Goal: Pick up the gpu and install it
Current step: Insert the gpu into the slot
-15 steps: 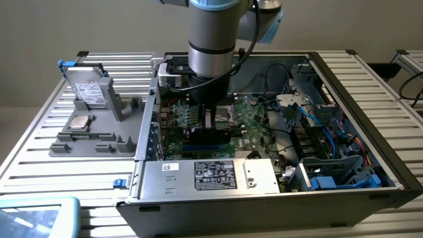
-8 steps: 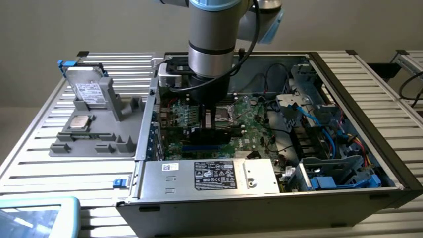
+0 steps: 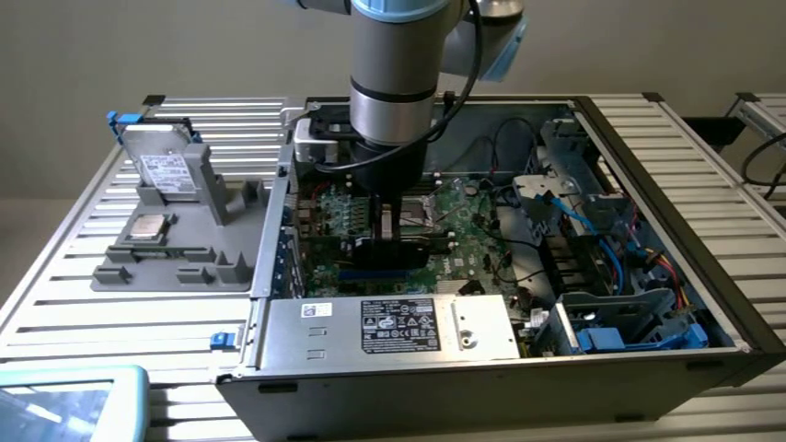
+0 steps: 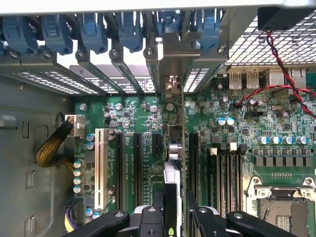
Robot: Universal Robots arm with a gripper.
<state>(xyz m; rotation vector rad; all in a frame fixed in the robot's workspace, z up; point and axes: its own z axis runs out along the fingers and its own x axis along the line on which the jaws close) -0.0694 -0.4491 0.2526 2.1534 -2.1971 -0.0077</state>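
The gpu (image 3: 399,250) is a thin black card standing on edge inside the open computer case (image 3: 687,184), low over the green motherboard (image 3: 473,207). My gripper (image 3: 393,226) reaches straight down from the arm and is shut on it. In the wrist view the gpu (image 4: 172,168) is seen edge-on, running between my black fingers (image 4: 155,217) towards its silver bracket (image 4: 178,54) at the rear slot openings. My gripper (image 4: 173,217) holds it in line with the black expansion slots (image 4: 137,168). Whether the card's edge sits in a slot is hidden.
A silver power supply (image 3: 393,327) fills the case's near side. Cables and blue drive parts (image 3: 614,267) crowd the exterior view's right. A grey parts tray (image 3: 184,249) outside the case carries a grey drive (image 3: 166,170). Blue slot latches (image 4: 94,29) and the processor socket (image 4: 279,207) flank the card.
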